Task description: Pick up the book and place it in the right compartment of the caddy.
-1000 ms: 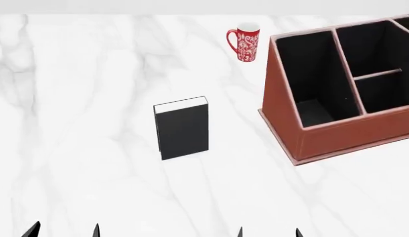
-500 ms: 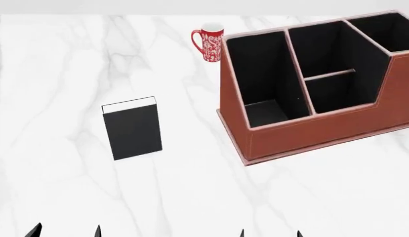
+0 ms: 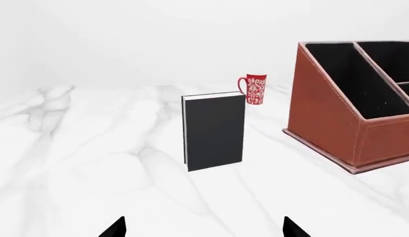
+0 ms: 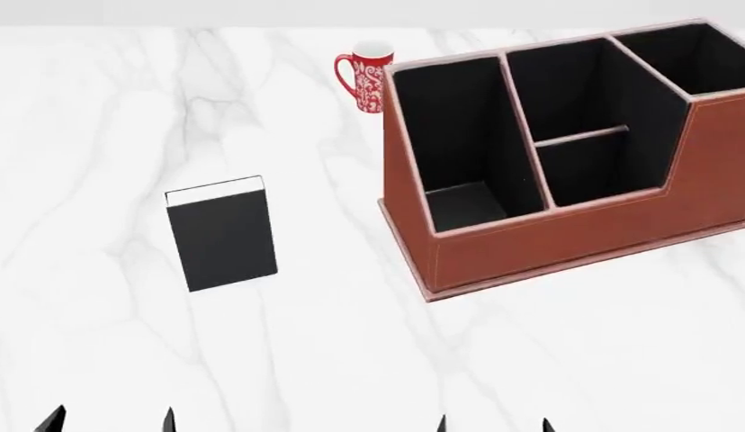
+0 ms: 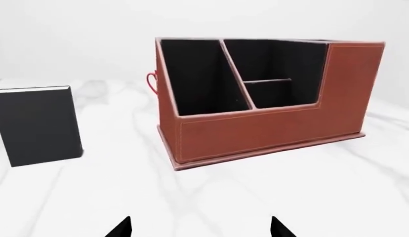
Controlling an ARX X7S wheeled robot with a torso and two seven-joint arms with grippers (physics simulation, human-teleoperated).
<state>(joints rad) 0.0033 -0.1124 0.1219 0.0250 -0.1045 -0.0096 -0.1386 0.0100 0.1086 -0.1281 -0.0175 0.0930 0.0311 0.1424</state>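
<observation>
Black hardback book (image 4: 221,236) stands upright on the white marble table (image 4: 348,351), white page edges up, well left of the caddy (image 4: 577,238) and untouched by either gripper. Caddy is a reddish-brown box with pale pink rim and black inside, split by dividers into several compartments; nothing is visible inside the ones in view. Red patterned mug (image 4: 365,79) sits behind the caddy's left rear corner, just beside it, handle toward the left. Left gripper (image 3: 203,228) shows only two dark fingertips low in frame, set wide apart, holding nothing, facing the book (image 3: 214,130) with the mug (image 3: 255,89) behind it. Right gripper (image 5: 200,228) likewise has tips spread wide and empty, facing the caddy (image 5: 257,133) front, with the book (image 5: 36,124) off toward the robot's left. In the head view, both pairs of tips are near the bottom edge, well short of book and caddy.
</observation>
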